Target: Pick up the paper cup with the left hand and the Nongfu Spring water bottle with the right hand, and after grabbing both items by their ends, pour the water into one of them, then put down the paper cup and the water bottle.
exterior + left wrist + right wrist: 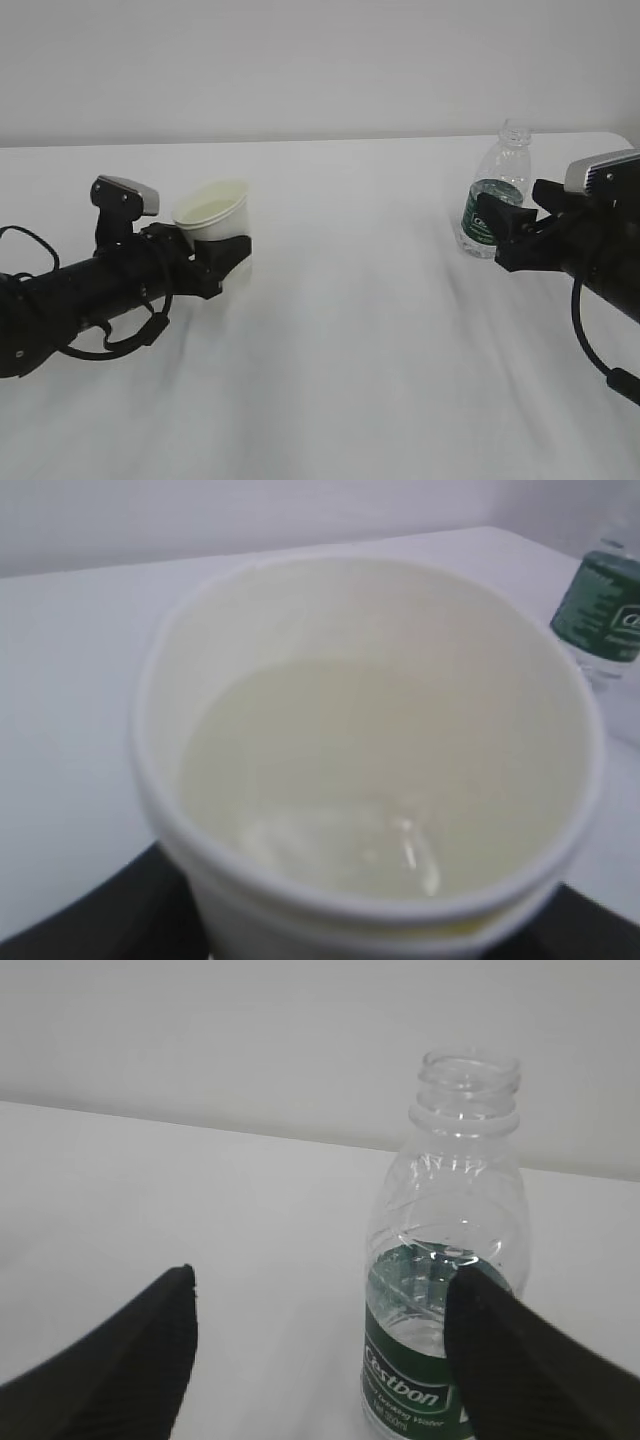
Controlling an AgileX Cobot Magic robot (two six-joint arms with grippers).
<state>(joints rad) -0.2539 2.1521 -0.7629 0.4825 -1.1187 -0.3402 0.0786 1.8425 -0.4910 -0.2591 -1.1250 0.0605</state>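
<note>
The white paper cup (212, 212) is held tilted at the left with my left gripper (226, 252) shut on its lower wall. In the left wrist view the cup (250, 610) fills the frame, clear water (330, 780) lies in its bottom, and black fingers (90, 925) show at both lower corners. The capless Nongfu Spring water bottle (498, 170) stands on the table at the right, partly filled. My right gripper (497, 235) is open right beside it. In the right wrist view the bottle (440, 1220) stands just beyond the right finger, not between the jaws (325, 1280).
A white cloth (350, 350) covers the table, which ends at a pale wall behind. The bottle's green label (605, 610) shows at the right edge of the left wrist view. Cables loop under the left arm (60, 300).
</note>
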